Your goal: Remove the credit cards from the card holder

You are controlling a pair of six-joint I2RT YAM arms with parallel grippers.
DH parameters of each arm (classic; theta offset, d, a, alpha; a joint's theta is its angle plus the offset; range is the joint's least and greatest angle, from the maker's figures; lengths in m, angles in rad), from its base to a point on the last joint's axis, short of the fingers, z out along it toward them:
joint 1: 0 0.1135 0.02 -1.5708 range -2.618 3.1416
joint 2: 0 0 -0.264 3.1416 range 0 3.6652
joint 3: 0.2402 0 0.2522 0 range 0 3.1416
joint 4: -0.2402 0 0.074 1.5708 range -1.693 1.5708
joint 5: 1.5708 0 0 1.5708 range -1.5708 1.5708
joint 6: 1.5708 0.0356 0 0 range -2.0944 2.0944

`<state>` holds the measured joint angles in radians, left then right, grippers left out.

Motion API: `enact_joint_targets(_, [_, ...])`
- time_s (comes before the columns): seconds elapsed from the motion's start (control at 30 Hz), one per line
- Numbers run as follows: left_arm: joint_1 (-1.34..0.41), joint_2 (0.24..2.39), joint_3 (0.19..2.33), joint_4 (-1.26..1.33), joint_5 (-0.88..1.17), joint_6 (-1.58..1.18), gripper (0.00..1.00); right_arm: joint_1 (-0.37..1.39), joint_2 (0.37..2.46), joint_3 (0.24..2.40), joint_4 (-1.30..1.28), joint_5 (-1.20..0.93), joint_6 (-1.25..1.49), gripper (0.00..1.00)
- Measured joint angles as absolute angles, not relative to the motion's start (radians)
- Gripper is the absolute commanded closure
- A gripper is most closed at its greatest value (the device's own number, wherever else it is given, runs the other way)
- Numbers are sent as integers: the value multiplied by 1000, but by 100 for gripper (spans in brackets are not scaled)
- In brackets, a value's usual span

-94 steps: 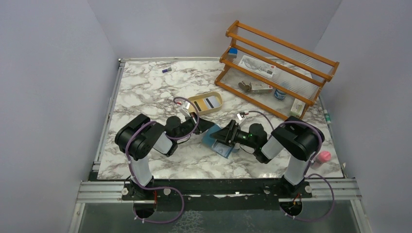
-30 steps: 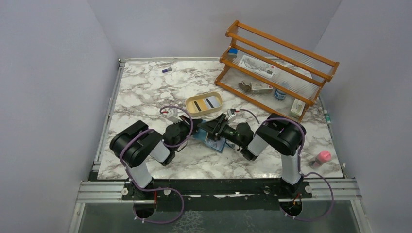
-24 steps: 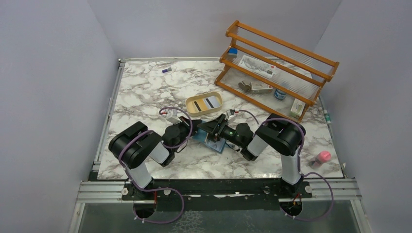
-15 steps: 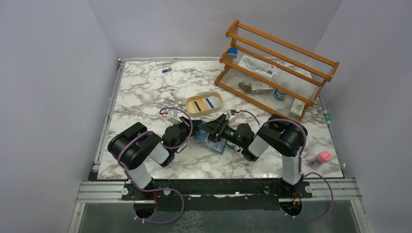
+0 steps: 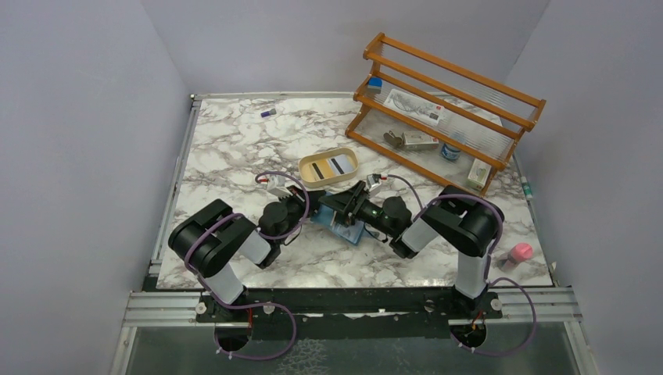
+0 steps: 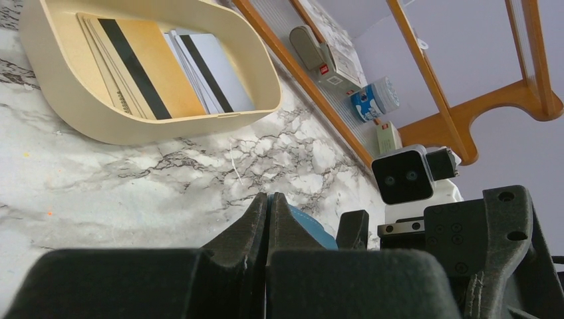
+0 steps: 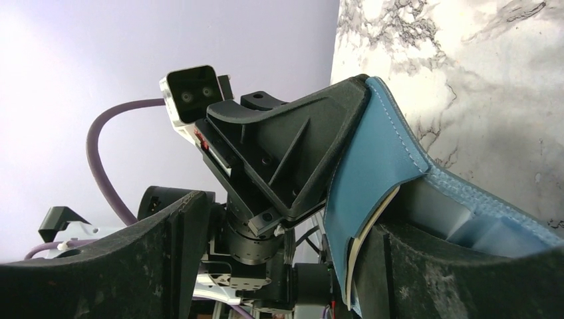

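The teal-blue card holder (image 5: 349,231) is held open above the marble between both grippers. My left gripper (image 5: 312,212) is shut on the edge of one flap (image 6: 310,228) and holds it upright. In the right wrist view that flap (image 7: 372,173) stands up with a cream card edge (image 7: 368,234) tucked in its pocket. My right gripper (image 5: 342,208) is open (image 7: 289,219), one finger inside the open holder beside the raised flap, the other on the flap's far side. A yellow striped card (image 6: 143,70) and a white striped card (image 6: 207,66) lie in the tan oval tray (image 5: 329,166).
The tan tray (image 6: 100,119) sits just beyond the grippers. A wooden rack (image 5: 444,101) with small items stands at the back right. A pink object (image 5: 520,251) lies at the right edge and a small purple item (image 5: 268,113) at the back left.
Since three seconds ago both grippers and the card holder have shifted left and toward the tray. Over the last second the right arm's elbow has swung right; the grippers have barely moved.
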<state>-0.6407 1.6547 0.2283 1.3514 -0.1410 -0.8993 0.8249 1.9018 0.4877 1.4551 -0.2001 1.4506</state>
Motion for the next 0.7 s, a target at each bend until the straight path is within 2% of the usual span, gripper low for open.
enact_joint_targets(0.7, [-627, 1651, 228, 1363, -88, -900, 100, 823, 1794, 451, 1352, -200, 1447, 26])
